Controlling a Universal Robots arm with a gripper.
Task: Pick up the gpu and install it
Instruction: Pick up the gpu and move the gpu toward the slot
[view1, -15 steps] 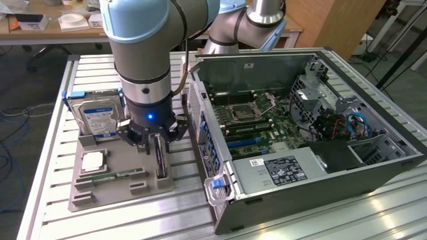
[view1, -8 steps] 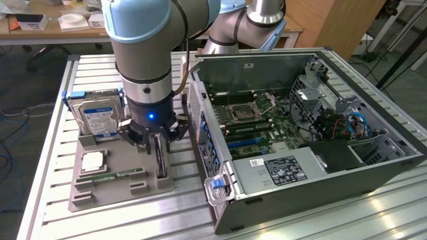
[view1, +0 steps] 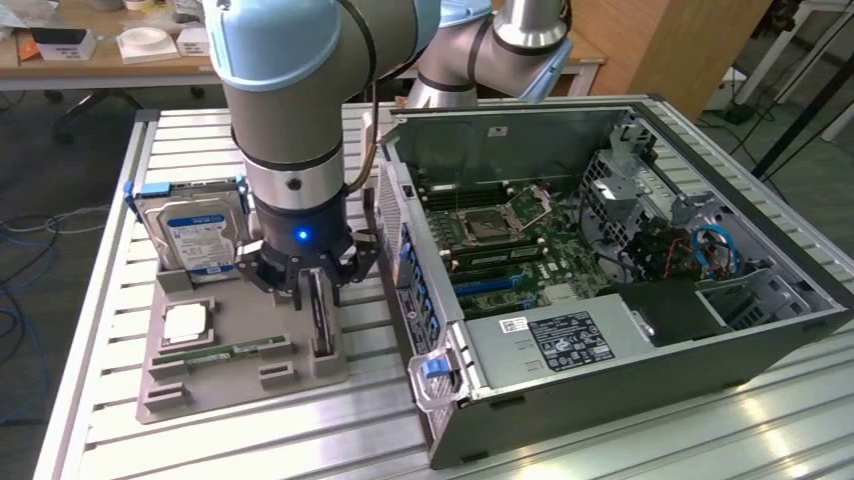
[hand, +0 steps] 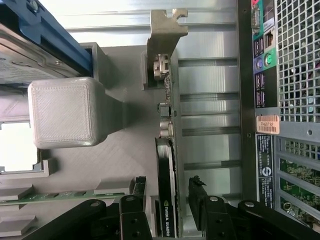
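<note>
The exterior view shows one robot arm (view1: 287, 150) with one gripper (view1: 318, 288), one open computer case (view1: 601, 400) at the right of the frame, and one grey tray (view1: 227, 382) at lower left. The tray carries one gpu (view1: 320, 322), one hard drive (view1: 200, 235), one memory stick (view1: 220, 352) and one processor chip (view1: 186, 322).

The exterior view looks down at a slant from high above the table (view1: 187, 140), far enough to hold the arm (view1: 287, 100), the tray (view1: 240, 385) beneath the gripper (view1: 318, 290) and the open case (view1: 601, 400) beside it. The wrist view looks straight down past the gripper, close. The 2 views share the gpu (hand: 166, 165), tray and case wall.
</note>
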